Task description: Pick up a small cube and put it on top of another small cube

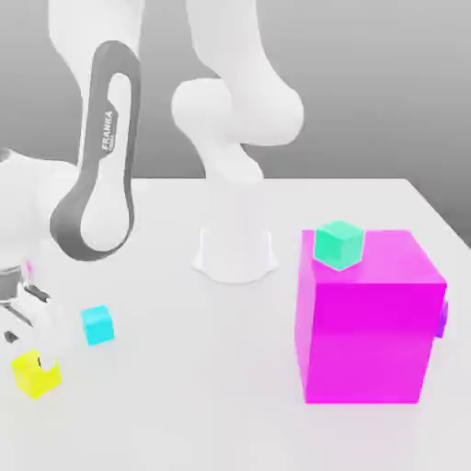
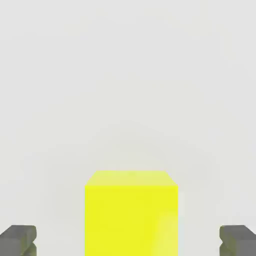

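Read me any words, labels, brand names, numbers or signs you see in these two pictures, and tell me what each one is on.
"FRANKA": on the dark-edged link of the white robot arm, running up along it in the exterior view.
Smaller mark beside that word, on the same link: too small to read.

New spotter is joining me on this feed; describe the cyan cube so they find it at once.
Find the big magenta block at the exterior view's right. Across the table toward the view's left sit two small cubes. It's the light blue one, not the yellow one.
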Tool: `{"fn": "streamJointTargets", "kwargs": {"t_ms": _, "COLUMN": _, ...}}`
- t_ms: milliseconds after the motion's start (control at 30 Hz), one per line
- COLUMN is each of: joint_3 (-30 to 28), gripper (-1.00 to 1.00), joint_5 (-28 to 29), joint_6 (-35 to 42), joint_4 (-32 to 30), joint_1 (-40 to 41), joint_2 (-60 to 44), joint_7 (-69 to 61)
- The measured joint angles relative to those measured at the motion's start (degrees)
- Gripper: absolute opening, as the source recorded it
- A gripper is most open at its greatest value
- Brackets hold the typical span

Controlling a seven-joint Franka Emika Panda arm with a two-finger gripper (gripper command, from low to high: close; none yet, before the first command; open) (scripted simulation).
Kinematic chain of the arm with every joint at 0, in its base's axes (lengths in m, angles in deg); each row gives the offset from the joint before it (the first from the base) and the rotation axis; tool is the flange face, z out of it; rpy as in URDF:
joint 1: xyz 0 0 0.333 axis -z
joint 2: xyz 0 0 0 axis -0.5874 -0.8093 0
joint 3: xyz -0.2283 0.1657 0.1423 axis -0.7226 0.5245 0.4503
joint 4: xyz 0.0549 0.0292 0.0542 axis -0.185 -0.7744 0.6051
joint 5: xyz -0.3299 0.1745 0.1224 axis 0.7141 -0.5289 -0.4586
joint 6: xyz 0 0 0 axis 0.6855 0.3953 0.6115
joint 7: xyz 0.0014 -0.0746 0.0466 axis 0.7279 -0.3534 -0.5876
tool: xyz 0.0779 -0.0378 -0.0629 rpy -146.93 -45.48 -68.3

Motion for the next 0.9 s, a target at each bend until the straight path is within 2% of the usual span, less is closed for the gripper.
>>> {"fn": "streamJointTargets", "kwargs": {"t_ms": 33, "joint_3": 0.73, "gripper": -1.00, "joint_5": -0.49, "joint_6": -0.91, "joint_4": 0.24, "joint_1": 0.63, "joint_2": -1.14, "joint_7": -0.39}}
{"fn": "streamJointTargets", "kwargs": {"t_ms": 267, "joint_3": 0.72, "gripper": -1.00, "joint_5": -0.29, "joint_6": -0.75, "joint_4": 0.20, "joint_1": 0.65, "joint_2": -0.97, "joint_7": -0.20}}
{"fn": "streamJointTargets", "kwargs": {"t_ms": 433, "joint_3": -3.45, "gripper": -1.00, "joint_5": 5.11, "joint_6": 6.18, "joint_4": -1.86, "joint_1": -2.35, "joint_2": 8.11, "joint_7": 3.87}}
{"fn": "streamJointTargets", "kwargs": {"t_ms": 667, "joint_3": -6.59, "gripper": -1.00, "joint_5": 13.69, "joint_6": 8.73, "joint_4": -13.64, "joint_1": -0.96, "joint_2": 23.06, "joint_7": 8.13}}
{"fn": "streamJointTargets", "kwargs": {"t_ms": 833, "joint_3": -6.01, "gripper": -1.00, "joint_5": 20.79, "joint_6": 10.08, "joint_4": -22.75, "joint_1": 3.03, "joint_2": 33.73, "joint_7": 11.48}}
{"fn": "streamJointTargets", "kwargs": {"t_ms": 900, "joint_3": -6.07, "gripper": -1.00, "joint_5": 21.71, "joint_6": 8.55, "joint_4": -24.58, "joint_1": 3.72, "joint_2": 34.03, "joint_7": 11.75}}
